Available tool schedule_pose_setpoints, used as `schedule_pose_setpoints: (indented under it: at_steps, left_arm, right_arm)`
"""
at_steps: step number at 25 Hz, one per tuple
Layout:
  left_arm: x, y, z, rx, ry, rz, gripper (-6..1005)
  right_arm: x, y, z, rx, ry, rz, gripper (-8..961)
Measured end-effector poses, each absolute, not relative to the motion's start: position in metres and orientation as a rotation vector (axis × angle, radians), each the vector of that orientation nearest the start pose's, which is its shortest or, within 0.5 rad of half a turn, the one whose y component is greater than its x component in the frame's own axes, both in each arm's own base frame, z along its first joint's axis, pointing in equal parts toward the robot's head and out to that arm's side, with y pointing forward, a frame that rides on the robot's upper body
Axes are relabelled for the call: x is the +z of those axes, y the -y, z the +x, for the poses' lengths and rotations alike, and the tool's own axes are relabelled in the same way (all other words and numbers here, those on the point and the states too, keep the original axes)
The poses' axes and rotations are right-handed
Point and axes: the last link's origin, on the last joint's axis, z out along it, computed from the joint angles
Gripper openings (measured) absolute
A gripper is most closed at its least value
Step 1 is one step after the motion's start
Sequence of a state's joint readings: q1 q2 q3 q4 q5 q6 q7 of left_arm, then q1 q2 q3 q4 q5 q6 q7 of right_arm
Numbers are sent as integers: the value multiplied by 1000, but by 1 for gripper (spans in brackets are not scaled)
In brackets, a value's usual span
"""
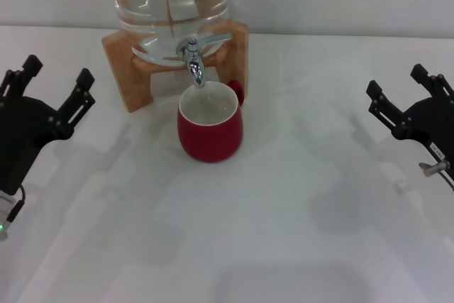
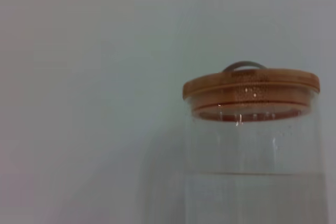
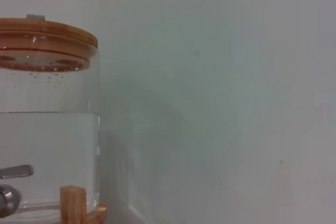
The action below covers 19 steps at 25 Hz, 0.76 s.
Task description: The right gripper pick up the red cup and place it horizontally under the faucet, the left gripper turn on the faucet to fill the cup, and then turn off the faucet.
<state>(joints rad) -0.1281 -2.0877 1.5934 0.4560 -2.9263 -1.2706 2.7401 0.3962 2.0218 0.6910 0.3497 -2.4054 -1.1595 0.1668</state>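
Observation:
The red cup [image 1: 210, 133] stands upright on the white table, its cream-white inside showing and its handle turned toward the back right. Its mouth sits directly below the spout of the chrome faucet [image 1: 195, 58], whose flat lever points to the right; I see no stream of water. The right wrist view shows the faucet [image 3: 9, 184] at its edge. My left gripper [image 1: 58, 70] hovers at the far left, open and holding nothing, well away from the faucet. At the far right my right gripper [image 1: 396, 80] is open too, clear of the cup.
The faucet belongs to a clear glass jar [image 1: 170, 5] holding water, set in a wooden stand [image 1: 124, 69] at the back. A wooden lid [image 2: 251, 82] tops the jar. Bare white table [image 1: 298, 232] stretches in front and to both sides.

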Motion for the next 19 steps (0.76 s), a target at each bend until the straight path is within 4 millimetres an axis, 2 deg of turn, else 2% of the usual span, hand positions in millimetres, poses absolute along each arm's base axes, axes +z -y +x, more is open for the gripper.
schedule_pose_setpoints:
  at_steps: [19]
  left_arm:
    - [-6, -273, -320, -896, 439, -1759, 873]
  right_arm:
    - [-49, -318, 283, 830, -428, -1892, 838]
